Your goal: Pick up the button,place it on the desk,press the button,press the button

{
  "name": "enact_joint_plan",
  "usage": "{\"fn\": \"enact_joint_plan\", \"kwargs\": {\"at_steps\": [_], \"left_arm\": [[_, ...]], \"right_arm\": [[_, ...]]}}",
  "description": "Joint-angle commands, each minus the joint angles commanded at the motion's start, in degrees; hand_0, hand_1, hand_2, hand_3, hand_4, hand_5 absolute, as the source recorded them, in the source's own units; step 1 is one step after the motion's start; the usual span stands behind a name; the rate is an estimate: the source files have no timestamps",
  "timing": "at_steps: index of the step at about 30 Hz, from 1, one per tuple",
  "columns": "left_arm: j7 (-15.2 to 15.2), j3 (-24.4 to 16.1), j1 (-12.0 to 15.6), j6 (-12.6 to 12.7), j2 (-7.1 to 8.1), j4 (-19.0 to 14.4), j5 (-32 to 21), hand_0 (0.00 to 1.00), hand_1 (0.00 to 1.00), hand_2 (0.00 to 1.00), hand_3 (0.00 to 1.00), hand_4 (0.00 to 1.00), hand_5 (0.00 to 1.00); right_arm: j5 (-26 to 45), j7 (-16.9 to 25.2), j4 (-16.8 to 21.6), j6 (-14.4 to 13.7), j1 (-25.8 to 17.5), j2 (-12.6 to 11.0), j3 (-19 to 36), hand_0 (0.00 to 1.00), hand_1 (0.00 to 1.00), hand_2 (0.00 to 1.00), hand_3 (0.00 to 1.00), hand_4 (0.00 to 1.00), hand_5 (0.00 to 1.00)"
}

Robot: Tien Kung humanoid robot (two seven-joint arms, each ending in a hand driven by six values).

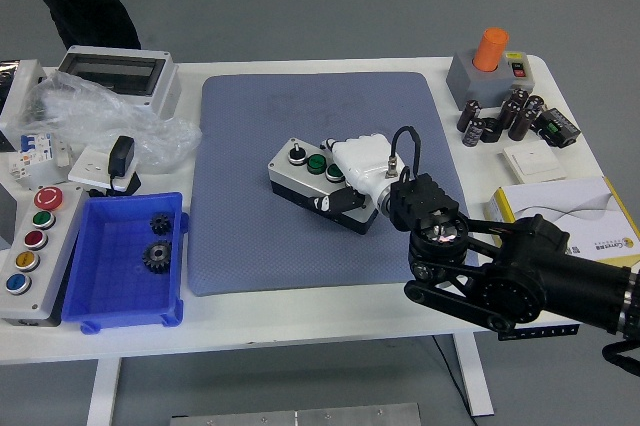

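My right robot hand (pixel 352 174) grips the grey push-button box (pixel 312 182), fingers wrapped over its right end, on the blue mat (pixel 250 206).

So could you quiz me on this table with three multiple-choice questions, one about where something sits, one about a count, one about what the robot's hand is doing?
1. Where does the grey button box sit?
A. in the blue bin
B. on the blue mat
C. on the yellow-and-white box

2. How many black gears lie in the blue bin?
A. two
B. four
C. none

3. What is the right hand doing?
A. resting at the table's edge
B. holding the orange cylinder
C. on the button box, fingers wrapped over its right end

Answers:
1 B, the box lies near the middle of the blue mat.
2 A, two gears show in the bin.
3 C, the white fingers cover the box beside its green button.
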Motion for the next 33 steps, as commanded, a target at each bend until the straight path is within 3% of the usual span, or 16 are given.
{"fn": "enact_joint_plan", "kwargs": {"at_steps": [1, 7, 19, 30, 31, 33], "left_arm": [[-0.02, 0.0, -0.03, 0.01, 0.02, 0.0, 0.01, 0.617, 0.65, 0.61, 0.636, 0.663, 0.341], [-0.1, 0.25, 0.01, 0.13, 0.07, 0.02, -0.18, 0.617, 0.65, 0.61, 0.638, 0.664, 0.343], [-0.15, 0.5, -0.25, 0.12, 0.1, 0.03, -0.18, 0.617, 0.65, 0.611, 0.641, 0.662, 0.351], [-0.11, 0.6, -0.41, 0.05, 0.07, 0.01, -0.12, 0.617, 0.65, 0.61, 0.64, 0.661, 0.355], [-0.1, 0.6, -0.42, 0.04, 0.06, 0.01, -0.1, 0.616, 0.65, 0.61, 0.641, 0.66, 0.356], [-0.09, 0.62, -0.43, 0.02, 0.04, 0.01, -0.1, 0.616, 0.65, 0.61, 0.641, 0.66, 0.356]], "right_arm": [[-0.01, 1.39, 0.19, -0.81, 0.52, -0.34, -1.35, 0.587, 0.587, 0.462, 0.328, 0.615, 0.002], [-0.12, 6.53, 0.13, -3.92, 1.84, -1.4, -4.98, 0.6, 0.601, 0.471, 0.328, 0.612, 0.002], [-0.38, 14.27, -2.17, -7.19, 2.89, -2.51, -6.61, 0.605, 0.614, 0.482, 0.33, 0.608, 0.002], [-3.63, 19.79, -5.17, -7.32, 3.91, -2.64, -7.89, 0.612, 0.629, 0.54, 0.336, 0.596, 0.002], [-3.84, 20.19, -5.55, -7.24, 4.06, -2.6, -7.98, 0.634, 0.655, 0.646, 0.345, 0.544, 0.002], [-4.15, 21.35, -6.45, -7.15, 4.47, -2.47, -8.14, 0.634, 0.655, 0.646, 0.345, 0.544, 0.002]]}}
